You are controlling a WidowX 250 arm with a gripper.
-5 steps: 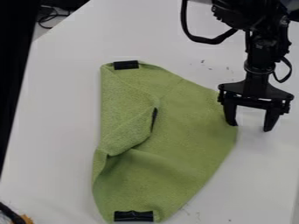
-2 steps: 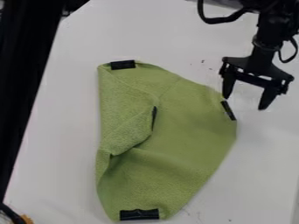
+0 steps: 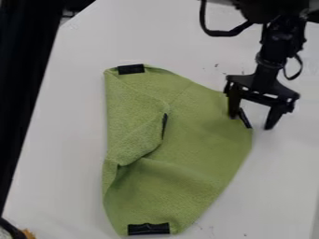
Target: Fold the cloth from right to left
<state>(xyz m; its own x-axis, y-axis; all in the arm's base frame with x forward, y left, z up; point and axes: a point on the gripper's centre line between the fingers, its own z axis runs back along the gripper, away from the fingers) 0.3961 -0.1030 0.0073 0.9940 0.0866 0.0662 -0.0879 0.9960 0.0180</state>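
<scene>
Your cloth (image 3: 193,140) lies flat over most of its area, with its left side, as the camera sees it, turned inward in a loose flap whose edge carries a dark tab (image 3: 164,126). Take it as your landmark: the gripper (image 3: 251,123) hangs at its upper right edge, fingers spread wide with nothing between them that you could call gripped. One finger is over the cloth's margin and the other is beyond it, with the right tab (image 3: 245,118) between the two. That straddle makes sense, I'd judge, because the right edge is the one you must lift and carry left, and the tab gives you an edge to aim for. You can't tell whether either fingertip touches the fabric. The right side lies unfolded, so the fold you want has yet to be made; closing on the margin looks like your next step. Pinch too shallowly and the edge may slip out; drag too low and the left flap could bunch. Two more tabs mark the cloth's top (image 3: 131,69) and bottom (image 3: 148,228). Under it is a pale table (image 3: 68,154), with small dark specks above the cloth's upper right. Well left of the cloth stands a black upright (image 3: 25,70), and past its lower left you'll see an orange scrap (image 3: 28,233).
</scene>
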